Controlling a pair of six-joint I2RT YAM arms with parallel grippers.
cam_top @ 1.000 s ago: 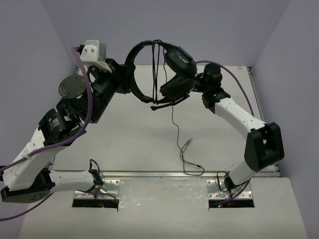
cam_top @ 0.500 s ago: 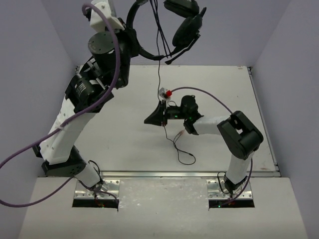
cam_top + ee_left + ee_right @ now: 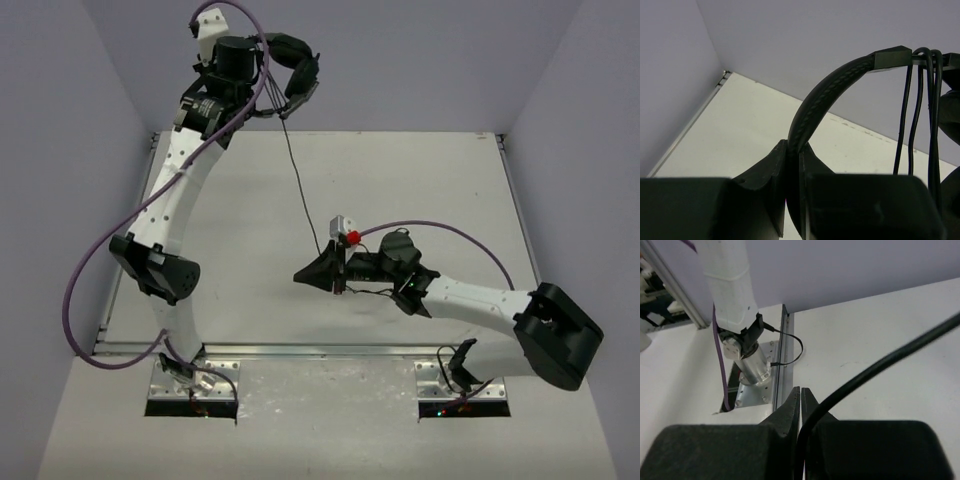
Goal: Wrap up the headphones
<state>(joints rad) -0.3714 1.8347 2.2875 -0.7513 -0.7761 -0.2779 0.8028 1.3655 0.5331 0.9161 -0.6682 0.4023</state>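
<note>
The black headphones [image 3: 288,62] hang high at the back left, near the back wall, held by my left gripper [image 3: 262,85]. In the left wrist view the left gripper [image 3: 794,150] is shut on the padded headband [image 3: 825,95], and several turns of the thin black cable [image 3: 912,115] loop over the band. The cable [image 3: 300,190] runs taut down to my right gripper [image 3: 298,275] low over the table's middle. In the right wrist view the right gripper [image 3: 800,392] is shut on the cable [image 3: 880,367]. The earcups are only partly visible.
Purple robot cables [image 3: 90,290] loop off the left arm. A metal rail [image 3: 320,352] runs along the table's near edge. The left arm's base [image 3: 747,365] shows ahead of the right gripper. Slack cable [image 3: 368,291] lies under the right wrist. Walls close in at the back and sides.
The left arm has swung the headphones left and farther back. The right gripper has moved nearer and lower, holding the cable, which now runs straight between the two grippers.
</note>
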